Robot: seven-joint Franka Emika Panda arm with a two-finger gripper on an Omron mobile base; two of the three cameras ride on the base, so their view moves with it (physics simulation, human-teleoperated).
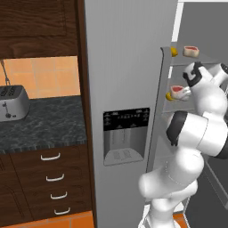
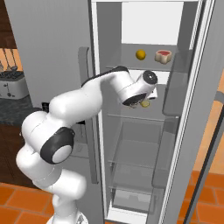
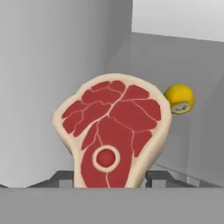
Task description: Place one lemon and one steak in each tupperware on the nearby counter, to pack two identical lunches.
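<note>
We see our pincer (image 3: 109, 177) inside the fridge (image 2: 131, 26), closed narrow on the steak (image 3: 111, 131), which stands up tall right between the tips, with a lemon (image 3: 179, 99) just behind on the shelf.

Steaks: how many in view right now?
2. One steak sits on the upper fridge shelf beside a lemon. The other steak is on the shelf below, between the gripper fingers. More may be hidden behind the arm.
</note>
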